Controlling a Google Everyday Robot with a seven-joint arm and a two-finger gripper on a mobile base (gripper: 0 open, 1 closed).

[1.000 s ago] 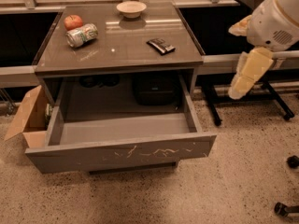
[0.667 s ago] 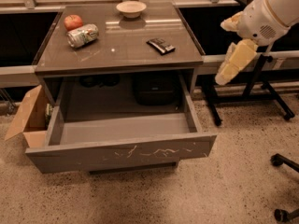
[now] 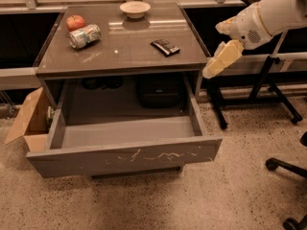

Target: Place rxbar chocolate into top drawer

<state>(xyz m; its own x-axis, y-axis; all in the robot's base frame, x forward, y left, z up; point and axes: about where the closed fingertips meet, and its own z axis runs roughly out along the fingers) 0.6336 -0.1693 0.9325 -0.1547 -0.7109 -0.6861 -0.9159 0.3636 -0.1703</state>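
The rxbar chocolate (image 3: 165, 47), a small dark flat bar, lies on the grey table top (image 3: 120, 56), right of centre. The top drawer (image 3: 127, 158) is pulled wide open below the table top; its scratched front panel faces me and a black case and a small dark item show inside it. My gripper (image 3: 214, 67), pale cream, hangs from the white arm (image 3: 261, 18) just off the table's right edge. It is to the right of the bar and slightly nearer to me, not touching it, and holds nothing.
A green-and-white can (image 3: 85, 36) on its side, a red apple (image 3: 75, 22) and a pale bowl (image 3: 135, 8) sit on the table. A tan cardboard box (image 3: 28, 122) stands at the drawer's left. A black stand (image 3: 261, 80) and chair wheels (image 3: 273, 164) are at right.
My arm and gripper have swung left and slightly down, from well right of the table to its right edge. The bar, the can and the drawer have not moved.
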